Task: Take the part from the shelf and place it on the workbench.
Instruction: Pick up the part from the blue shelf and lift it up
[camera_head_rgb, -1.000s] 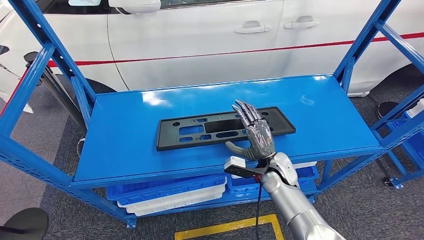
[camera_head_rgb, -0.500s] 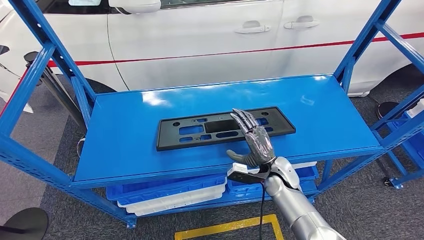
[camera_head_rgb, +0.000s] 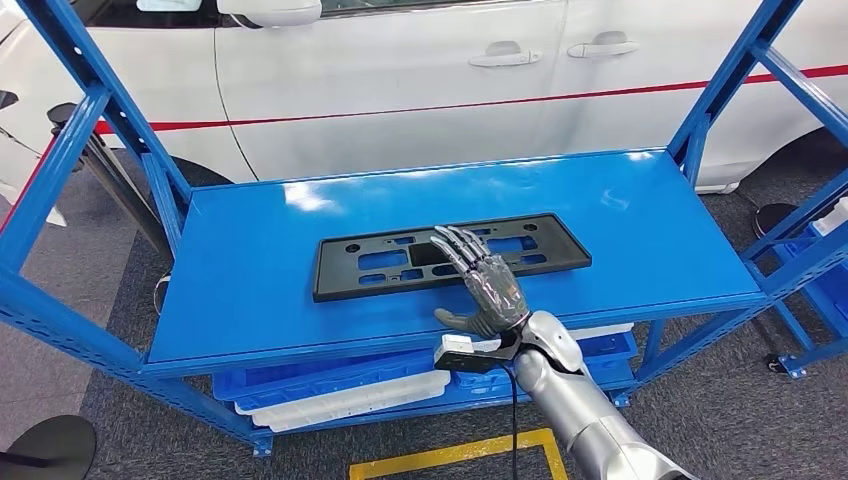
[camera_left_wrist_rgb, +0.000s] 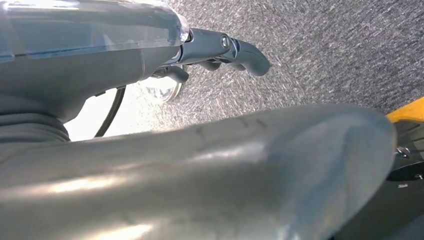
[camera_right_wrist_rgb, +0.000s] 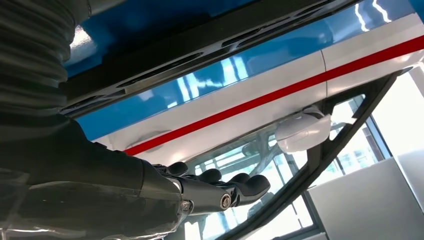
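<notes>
My right robot hand (camera_head_rgb: 487, 285) is stretched out flat above the shelf (camera_head_rgb: 250, 270), fingers (camera_head_rgb: 455, 243) extended and spread apart, thumb out to the side, holding nothing. In the head view its fingertips overlap the near middle of the part (camera_head_rgb: 380, 262), but I cannot tell whether they touch it or hover just over it. The right wrist view shows the same dark fingers (camera_right_wrist_rgb: 220, 187) straight and apart, with the black part's edge (camera_right_wrist_rgb: 200, 47) running past against the blue shelf top. The part is a long, flat black plastic frame with rectangular cut-outs, lying flat near the centre of the blue shelf top, its long side parallel to the front edge. My left robot hand (camera_left_wrist_rgb: 220, 50) appears in the left wrist view over grey carpet, its dark fingers extended with nothing in them. Under the shelf top sit blue and white trays (camera_head_rgb: 340, 385). Behind the shelf stands a white car (camera_head_rgb: 420, 90) with a red stripe along its doors, and a yellow line (camera_head_rgb: 450, 455) is marked on the floor.
</notes>
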